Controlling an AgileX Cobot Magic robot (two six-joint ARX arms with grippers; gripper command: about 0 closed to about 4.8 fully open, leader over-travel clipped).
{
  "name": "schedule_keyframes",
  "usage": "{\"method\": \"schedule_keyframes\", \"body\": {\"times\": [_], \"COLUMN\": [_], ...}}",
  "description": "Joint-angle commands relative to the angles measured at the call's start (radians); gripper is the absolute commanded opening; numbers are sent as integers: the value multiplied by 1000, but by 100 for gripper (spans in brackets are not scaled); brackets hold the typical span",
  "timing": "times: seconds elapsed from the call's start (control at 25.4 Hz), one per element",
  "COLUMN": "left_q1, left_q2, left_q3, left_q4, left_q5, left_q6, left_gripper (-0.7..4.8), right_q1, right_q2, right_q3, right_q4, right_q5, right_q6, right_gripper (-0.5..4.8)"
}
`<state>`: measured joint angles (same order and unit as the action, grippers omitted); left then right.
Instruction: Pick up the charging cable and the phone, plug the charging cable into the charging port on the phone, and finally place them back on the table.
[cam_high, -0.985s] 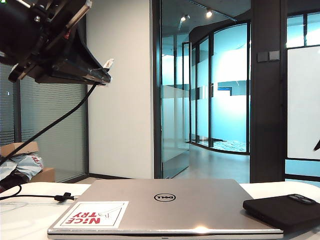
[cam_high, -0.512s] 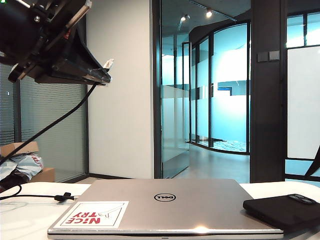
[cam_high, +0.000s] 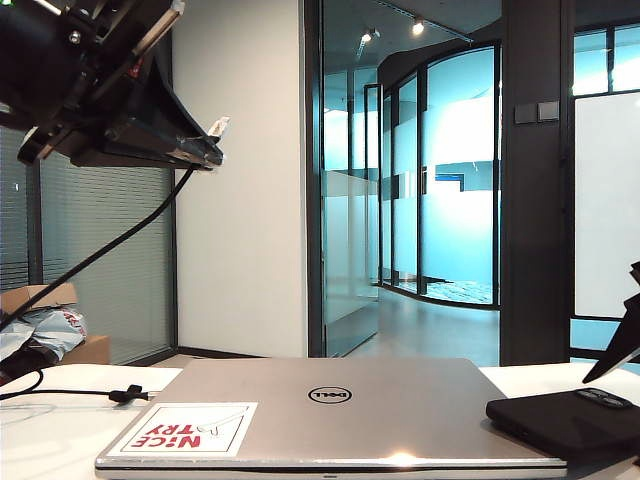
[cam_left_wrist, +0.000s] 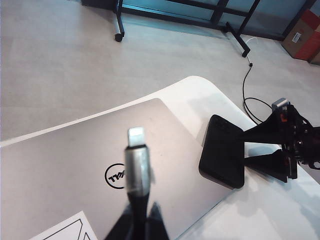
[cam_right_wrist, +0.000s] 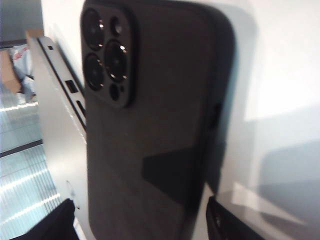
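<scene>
High at the left of the exterior view, my left gripper (cam_high: 205, 150) is shut on the charging cable (cam_high: 110, 245) just behind its silver-white plug (cam_high: 217, 127). The cord hangs down to the table (cam_high: 40, 440), where its black clip (cam_high: 125, 394) lies. In the left wrist view the plug (cam_left_wrist: 136, 137) sticks out past the shut left gripper (cam_left_wrist: 140, 222). The black phone (cam_high: 565, 420) (cam_left_wrist: 222, 157) lies camera side up on the table beside the laptop. My right gripper (cam_high: 622, 345) (cam_left_wrist: 243, 147) is open, low over the phone (cam_right_wrist: 155, 125), one finger on each side of it (cam_right_wrist: 140, 227).
A shut silver Dell laptop (cam_high: 330, 400) (cam_left_wrist: 75, 160) with a red-and-white sticker (cam_high: 185, 430) fills the middle of the table, its side edge (cam_right_wrist: 55, 125) right next to the phone. A cardboard box and bags (cam_high: 45, 330) sit beyond the table's left end.
My right gripper has come down into the exterior view at the right edge, toward the phone. The left gripper, the cable and the phone have not moved.
</scene>
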<state>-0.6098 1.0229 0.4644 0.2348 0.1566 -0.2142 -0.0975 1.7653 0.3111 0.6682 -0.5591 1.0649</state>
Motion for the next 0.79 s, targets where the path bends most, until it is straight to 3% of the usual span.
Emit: {"method": "schedule_keyframes", "body": {"times": [0.04, 0.79], "left_q1": [-2, -2], "left_q2": [-3, -3], "left_q3": [3, 3], "left_q4": [13, 13], "left_q5": [5, 5], "left_q6": [5, 5], "left_gripper": [-6, -6], "right_q1": [1, 2], "right_q2": [29, 129], "right_q3": [-1, 0], "right_q4": [37, 130], "right_q5": [5, 30], "right_q6": [14, 17], "right_gripper": [360, 359]}}
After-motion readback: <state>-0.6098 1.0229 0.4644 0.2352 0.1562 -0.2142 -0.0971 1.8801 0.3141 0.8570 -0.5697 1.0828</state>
